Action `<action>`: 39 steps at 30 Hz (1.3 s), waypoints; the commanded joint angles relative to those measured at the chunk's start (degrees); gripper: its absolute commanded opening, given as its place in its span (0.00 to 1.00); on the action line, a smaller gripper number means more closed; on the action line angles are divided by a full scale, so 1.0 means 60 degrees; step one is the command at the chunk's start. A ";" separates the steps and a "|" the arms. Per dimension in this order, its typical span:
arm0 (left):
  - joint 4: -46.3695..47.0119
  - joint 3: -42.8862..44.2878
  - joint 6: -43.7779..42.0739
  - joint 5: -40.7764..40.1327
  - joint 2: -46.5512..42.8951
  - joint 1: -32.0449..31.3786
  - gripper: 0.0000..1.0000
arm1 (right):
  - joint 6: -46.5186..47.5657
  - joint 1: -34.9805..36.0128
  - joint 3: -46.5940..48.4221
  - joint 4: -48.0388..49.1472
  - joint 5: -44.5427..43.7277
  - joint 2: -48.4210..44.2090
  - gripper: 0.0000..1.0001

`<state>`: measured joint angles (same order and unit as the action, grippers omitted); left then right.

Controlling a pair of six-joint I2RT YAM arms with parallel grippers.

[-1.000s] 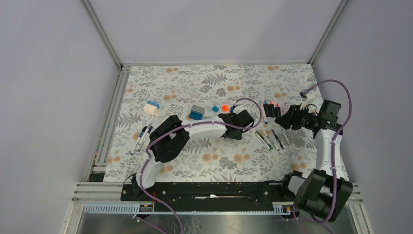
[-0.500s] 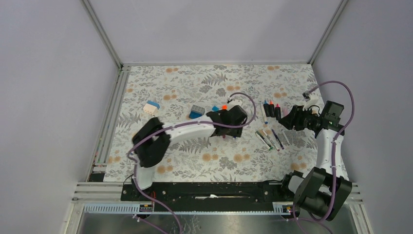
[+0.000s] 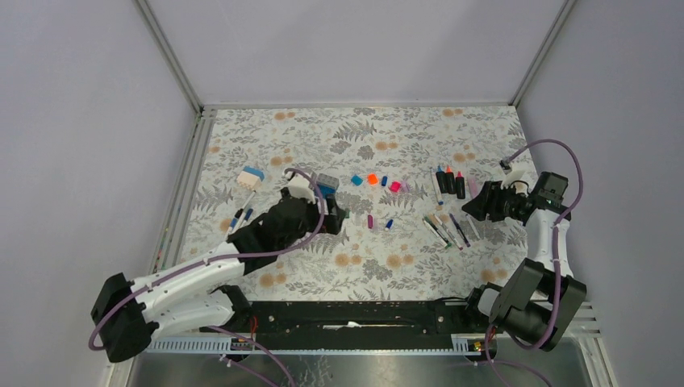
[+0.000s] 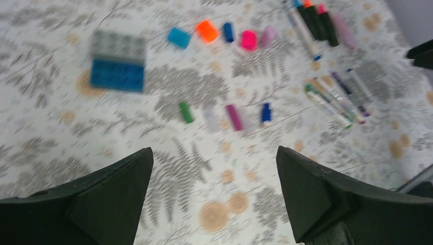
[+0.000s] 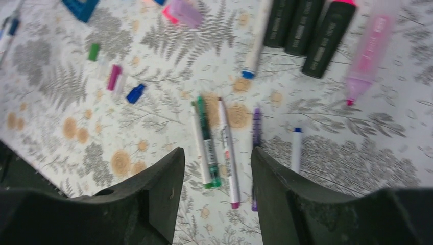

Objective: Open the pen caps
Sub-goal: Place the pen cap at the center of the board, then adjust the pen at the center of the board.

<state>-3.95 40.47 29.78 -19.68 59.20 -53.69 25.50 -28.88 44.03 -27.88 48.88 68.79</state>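
Note:
Loose pen caps lie mid-mat. One row holds a blue cap (image 4: 178, 37), an orange cap (image 4: 207, 30), a dark blue cap (image 4: 228, 31) and a pink cap (image 4: 248, 40). Nearer lie a green cap (image 4: 186, 112), a magenta cap (image 4: 234, 116) and a small blue cap (image 4: 266, 112). My left gripper (image 4: 213, 153) (image 3: 337, 216) hangs open and empty, short of that nearer row. My right gripper (image 5: 217, 173) (image 3: 476, 203) is open with nothing in it, above thin uncapped pens (image 5: 207, 140).
A blue-and-grey block (image 3: 325, 185) lies close to the left gripper. Dark highlighters (image 5: 306, 30) and a pink highlighter (image 5: 370, 48) lie beyond the thin pens. A white-and-blue block (image 3: 252, 176) and more pens (image 3: 238, 222) lie at the left.
The left arm has pulled back toward the near left and its gripper has gone from nearly shut to wide open, uncovering the small caps mid-mat. The right arm shifted slightly right.

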 commanded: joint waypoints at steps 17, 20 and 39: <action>-0.2913 -0.0358 -0.0741 -0.0335 -0.0622 0.3822 0.99 | 0.0203 -0.0005 -0.0427 0.0205 0.3019 -0.1096 0.88; -0.2976 -0.0194 -0.1394 -0.0086 -0.0261 0.4737 0.99 | 0.0345 0.0008 -0.0280 0.0018 0.2946 -0.1067 0.88; -0.1405 0.0434 -0.5062 0.2313 0.1879 0.8568 0.92 | 0.1286 0.0185 0.0399 -0.1414 0.3012 -0.1353 0.88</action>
<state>-18.85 44.18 4.27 -12.69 68.84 -5.93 31.77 -28.18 44.21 -34.44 64.88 61.30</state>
